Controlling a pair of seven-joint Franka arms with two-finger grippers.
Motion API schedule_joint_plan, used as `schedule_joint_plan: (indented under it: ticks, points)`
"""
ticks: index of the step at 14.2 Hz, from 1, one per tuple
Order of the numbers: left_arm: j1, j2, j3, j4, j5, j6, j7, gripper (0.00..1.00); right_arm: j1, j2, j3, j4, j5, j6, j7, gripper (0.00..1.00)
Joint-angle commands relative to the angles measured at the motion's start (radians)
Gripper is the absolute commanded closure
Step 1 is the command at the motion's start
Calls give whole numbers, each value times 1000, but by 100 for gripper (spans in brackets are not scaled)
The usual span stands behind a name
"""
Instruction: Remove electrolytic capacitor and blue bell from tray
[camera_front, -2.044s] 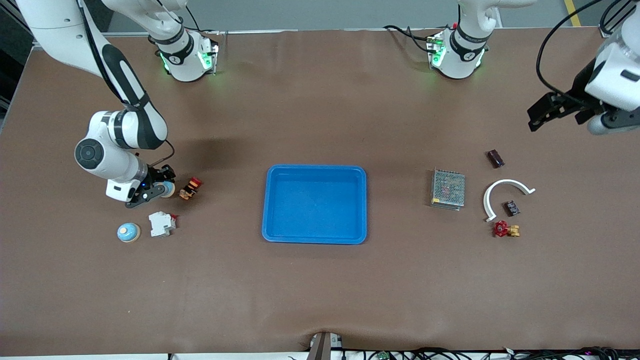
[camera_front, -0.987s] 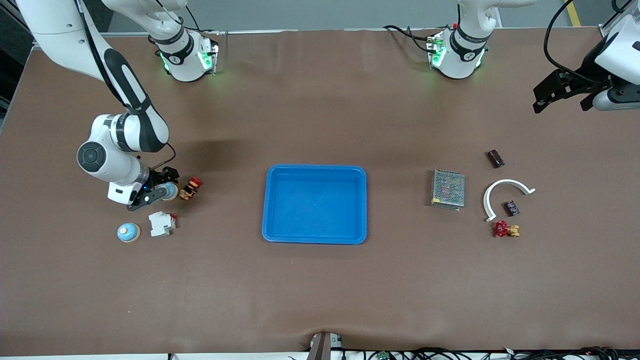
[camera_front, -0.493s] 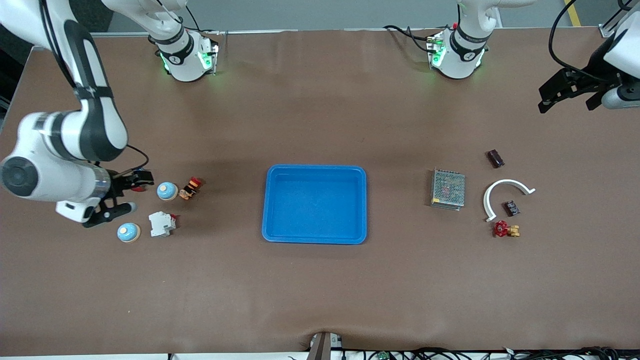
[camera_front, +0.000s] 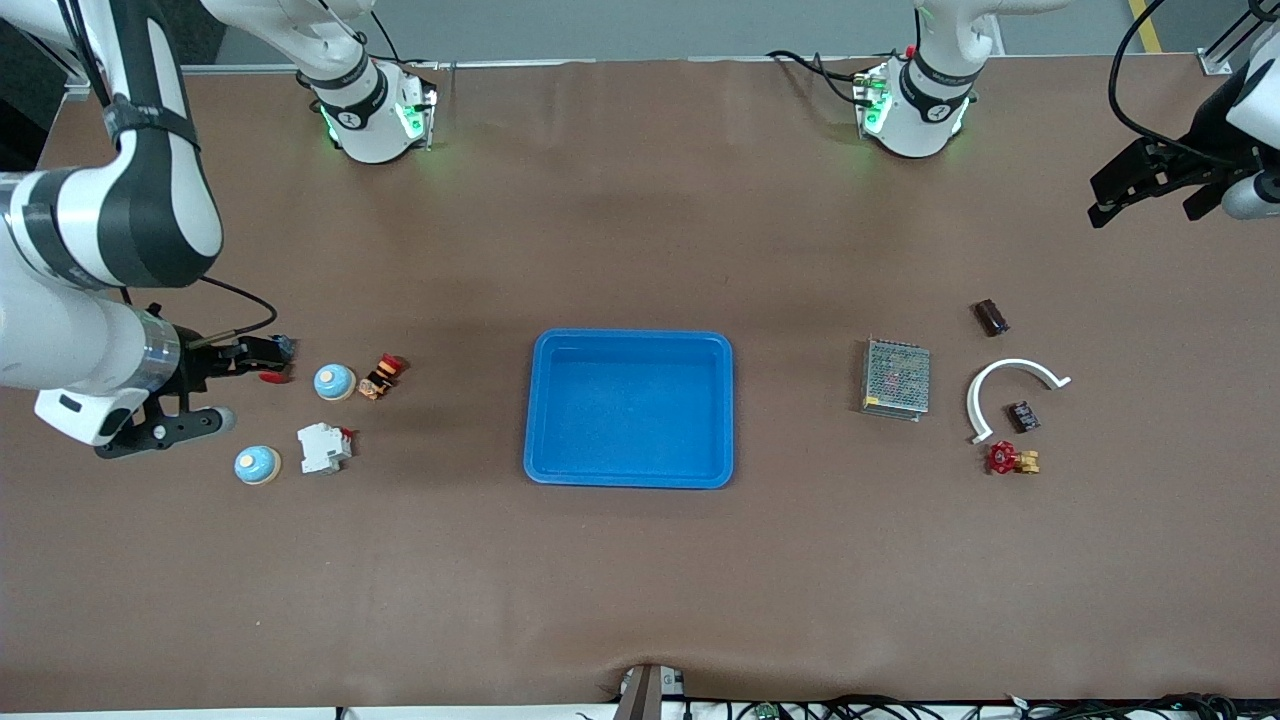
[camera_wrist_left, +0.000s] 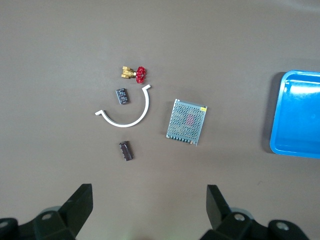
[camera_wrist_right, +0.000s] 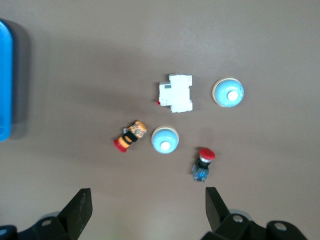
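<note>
The tray (camera_front: 560, 470) sits empty mid-table, with a blue bell (camera_front: 333, 381) at its nine o'clock and what is probably the electrolytic capacitor (camera_front: 991, 317), too small to be sure, at its two o'clock. The main risk is the right gripper (camera_front: 255, 382), jaws apart and empty just beside that bell, clipping it or the red push-button (camera_wrist_right: 204, 162) if it swings low. The left gripper (camera_front: 1140, 200), also spread and empty, waits high up at two o'clock, and six o'clock of the tray gives wide bare table.
</note>
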Motion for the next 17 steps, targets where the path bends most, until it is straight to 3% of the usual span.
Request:
schedule_joint_plan:
  ticks: [1,6,11,13,15,17]
  points:
    - [-2,-11,-6,5,-12,0,2,0,58,8,2,87,-22,-94,126,0]
    - [-5,-13,-7,23,-16,0,4,0,69,-28,-8,199,-91,-102,168,0]
    - [-7,-10,-6,23,-15,0,4,0,-25,-33,-5,225,-94,-91,89,0]
    - [-8,-9,-9,19,-16,0,2,0,-71,-50,-4,227,-77,-87,-5,0]
    - [-7,-11,-10,20,-16,-5,2,0,-118,-83,-5,210,3,-99,-1,0]
    - [-8,-9,-10,20,-16,-8,1,0,-134,-108,-4,167,30,-91,54,0]
